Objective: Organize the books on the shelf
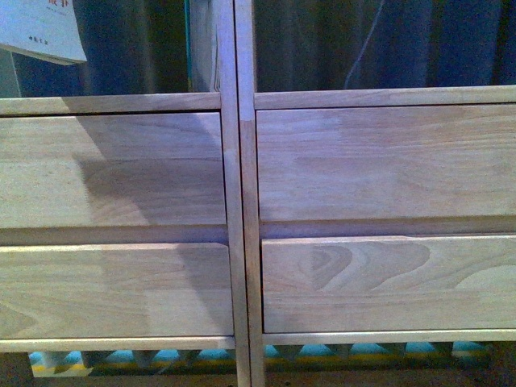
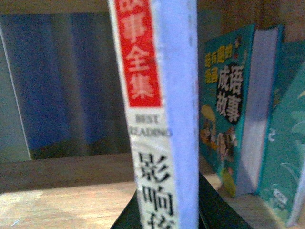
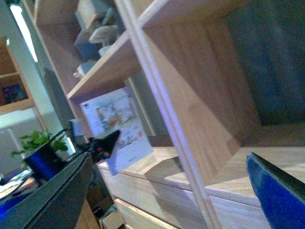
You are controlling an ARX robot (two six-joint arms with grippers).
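Note:
My left gripper (image 2: 164,222) is shut on a book (image 2: 157,114) with a whitish spine, a red label and dark print, held upright over the shelf board (image 2: 57,205) of an open compartment. The same book shows in the front view's top left corner (image 1: 44,32) and in the right wrist view (image 3: 119,129), with the left gripper (image 3: 102,143) on it. The light wood shelf (image 1: 242,201) fills the front view with plain drawer fronts. My right gripper (image 3: 169,191) is open and empty, facing the shelf's upright (image 3: 167,124).
Teal-covered books (image 2: 236,105) stand upright in the compartment beside the held book. A potted plant (image 3: 40,152) and a darker cabinet (image 3: 14,90) stand beyond the shelf. Upper shelves hold small objects (image 3: 97,33). A dark curtain hangs behind the open compartments (image 1: 363,40).

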